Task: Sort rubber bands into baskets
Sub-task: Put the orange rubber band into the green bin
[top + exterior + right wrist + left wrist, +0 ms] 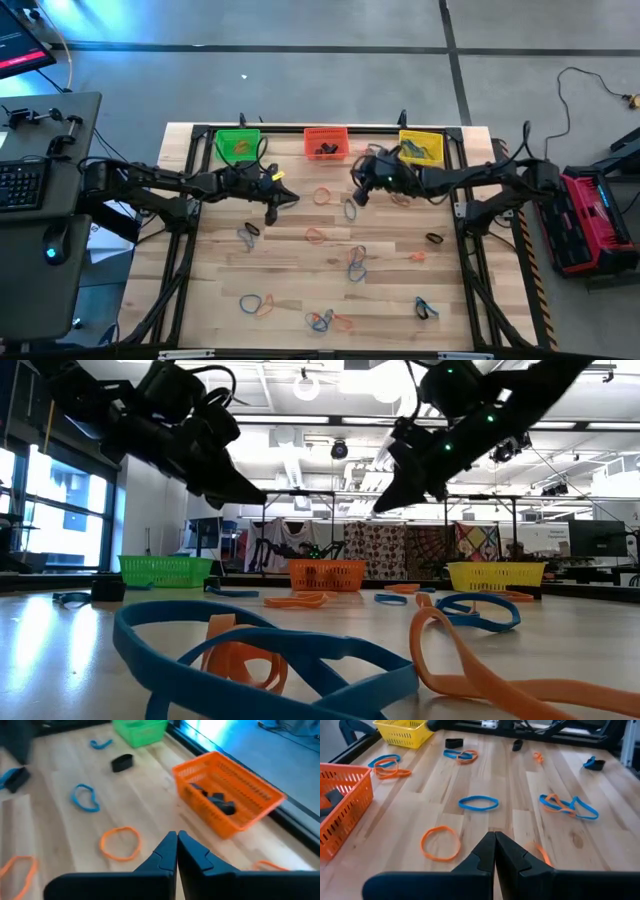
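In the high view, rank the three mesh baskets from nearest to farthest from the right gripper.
1. Red-orange plastic mesh basket, just beyond the right gripper, toward the table's middle.
2. Yellow plastic mesh basket, on the right arm's side.
3. Green plastic mesh basket, far left.

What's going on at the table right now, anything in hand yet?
Nothing is in hand. Both arms hang over the far half of the table. The left end effector and the right end effector are both shut and empty. Three baskets line the far edge: the green basket, the orange basket with dark pieces inside, and the yellow basket. Most rubber bands are loose on the wood, such as an orange band and a blue band ahead of the left arm.
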`<act>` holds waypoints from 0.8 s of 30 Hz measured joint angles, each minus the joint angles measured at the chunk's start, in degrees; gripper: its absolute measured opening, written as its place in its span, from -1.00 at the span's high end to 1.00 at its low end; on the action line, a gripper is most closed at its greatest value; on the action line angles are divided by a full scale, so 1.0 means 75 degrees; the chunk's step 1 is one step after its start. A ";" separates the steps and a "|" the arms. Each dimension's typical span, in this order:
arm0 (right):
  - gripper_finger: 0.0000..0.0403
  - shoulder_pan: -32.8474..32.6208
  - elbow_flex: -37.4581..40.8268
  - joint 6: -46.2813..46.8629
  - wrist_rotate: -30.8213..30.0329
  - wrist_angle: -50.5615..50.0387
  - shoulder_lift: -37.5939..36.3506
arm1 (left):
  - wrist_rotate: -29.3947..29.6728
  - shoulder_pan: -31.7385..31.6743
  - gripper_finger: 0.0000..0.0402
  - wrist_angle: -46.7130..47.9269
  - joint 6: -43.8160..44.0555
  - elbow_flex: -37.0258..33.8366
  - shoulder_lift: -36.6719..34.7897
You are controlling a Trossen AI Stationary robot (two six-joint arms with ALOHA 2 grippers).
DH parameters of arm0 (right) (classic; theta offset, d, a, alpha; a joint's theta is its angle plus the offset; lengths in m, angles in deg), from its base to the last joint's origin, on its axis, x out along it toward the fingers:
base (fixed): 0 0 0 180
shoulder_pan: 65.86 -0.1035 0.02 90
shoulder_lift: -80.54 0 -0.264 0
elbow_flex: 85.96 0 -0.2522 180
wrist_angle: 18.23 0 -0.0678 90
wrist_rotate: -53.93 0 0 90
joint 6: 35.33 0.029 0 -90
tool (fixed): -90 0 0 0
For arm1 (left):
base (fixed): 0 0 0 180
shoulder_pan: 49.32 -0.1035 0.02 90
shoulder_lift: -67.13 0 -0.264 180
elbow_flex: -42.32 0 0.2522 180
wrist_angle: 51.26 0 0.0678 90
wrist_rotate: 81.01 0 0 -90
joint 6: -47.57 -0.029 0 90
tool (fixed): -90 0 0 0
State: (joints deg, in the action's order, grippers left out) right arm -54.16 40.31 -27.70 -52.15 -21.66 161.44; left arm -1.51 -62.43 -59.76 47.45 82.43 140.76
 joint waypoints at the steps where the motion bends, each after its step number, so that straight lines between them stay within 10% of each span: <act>1: 1.00 -0.0067 0.0113 0.0018 -0.0009 0.0162 0.0000 | 0.0108 0.0025 1.00 0.0014 0.0000 0.0000 0.0015; 24: 1.00 -0.1202 0.0213 0.0378 -0.1063 0.0159 -0.0002 | 0.1579 0.0408 0.50 -0.0157 0.0650 0.1371 0.2400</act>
State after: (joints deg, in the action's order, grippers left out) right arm -63.17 41.91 -24.87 -60.13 -20.46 161.43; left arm 10.34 -59.36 -60.94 52.32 92.71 158.76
